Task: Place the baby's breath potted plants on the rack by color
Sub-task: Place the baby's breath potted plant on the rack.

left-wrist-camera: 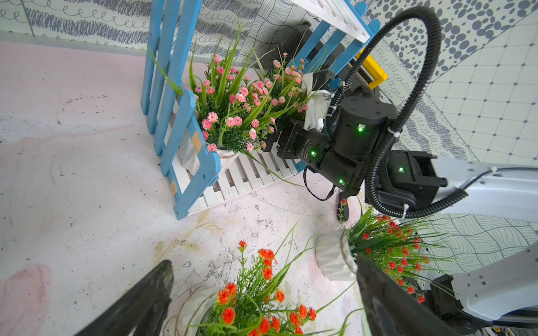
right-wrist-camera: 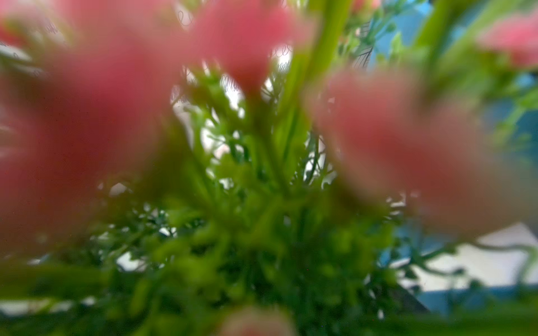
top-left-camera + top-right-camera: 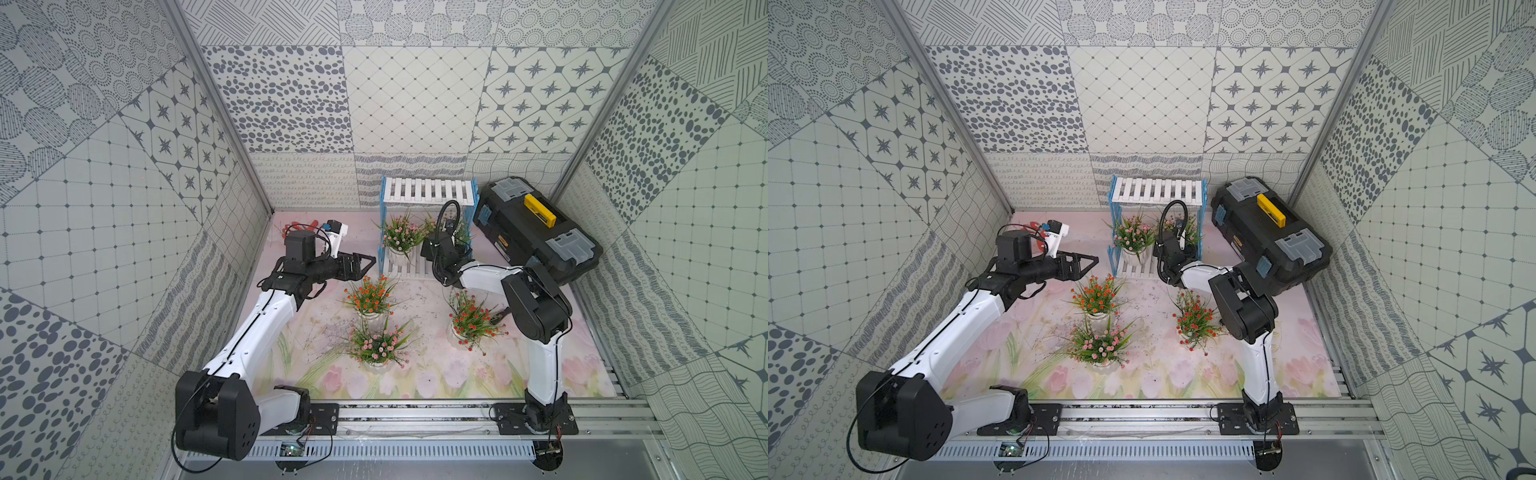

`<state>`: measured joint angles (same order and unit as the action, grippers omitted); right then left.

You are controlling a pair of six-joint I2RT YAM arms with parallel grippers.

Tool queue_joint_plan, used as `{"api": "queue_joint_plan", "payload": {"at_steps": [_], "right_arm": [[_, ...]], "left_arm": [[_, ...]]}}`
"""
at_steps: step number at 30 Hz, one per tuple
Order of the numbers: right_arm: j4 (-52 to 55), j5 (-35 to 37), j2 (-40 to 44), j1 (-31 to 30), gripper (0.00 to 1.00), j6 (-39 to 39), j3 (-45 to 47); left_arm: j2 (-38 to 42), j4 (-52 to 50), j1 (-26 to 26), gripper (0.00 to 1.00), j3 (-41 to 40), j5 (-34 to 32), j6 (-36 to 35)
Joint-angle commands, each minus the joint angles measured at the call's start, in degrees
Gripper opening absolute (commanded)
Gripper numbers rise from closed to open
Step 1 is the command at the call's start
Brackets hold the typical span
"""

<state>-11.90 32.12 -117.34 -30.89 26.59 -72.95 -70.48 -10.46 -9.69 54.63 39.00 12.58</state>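
Observation:
The rack (image 3: 428, 190) stands at the back, white slats in blue frames. On its lower tier is a pink baby's breath potted plant (image 3: 400, 237) (image 1: 230, 116), with a second pink one (image 3: 460, 232) (image 1: 286, 78) beside it. My right gripper (image 3: 436, 247) (image 1: 272, 136) reaches into that tier by the second plant; foliage hides its fingers, and the right wrist view is only blurred pink and green. On the mat stand two orange-red plants (image 3: 370, 297) (image 3: 471, 320) and a pink one (image 3: 378, 345). My left gripper (image 3: 368, 262) (image 1: 263, 263) hangs open above the nearer orange-red plant (image 1: 256, 302).
A black toolbox (image 3: 536, 228) with a yellow handle sits to the right of the rack, close to the right arm's elbow. Something red (image 3: 297, 227) lies at the back left behind the left wrist. Patterned walls close in on three sides.

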Motion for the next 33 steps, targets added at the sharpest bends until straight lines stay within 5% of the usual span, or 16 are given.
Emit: {"api": "queue_joint_plan", "payload": {"at_steps": [1,22,33], "right_arm": [[-1.63,0.59,1.79,0.31,0.98,1.01,1.31],[4.25,-2.2,11.87,-4.0,0.98,-0.05,5.97],[11.62,-6.63,20.91,-6.45,0.98,0.39,8.05]], "left_arm": [[0.08,3.2,-0.03,0.98,-0.23,2.48,0.34],[-0.88,-2.16,-0.02,0.98,2.04,1.63,-0.19],[-2.79,-8.77,-0.03,0.98,4.37,-3.84,0.85]]}}
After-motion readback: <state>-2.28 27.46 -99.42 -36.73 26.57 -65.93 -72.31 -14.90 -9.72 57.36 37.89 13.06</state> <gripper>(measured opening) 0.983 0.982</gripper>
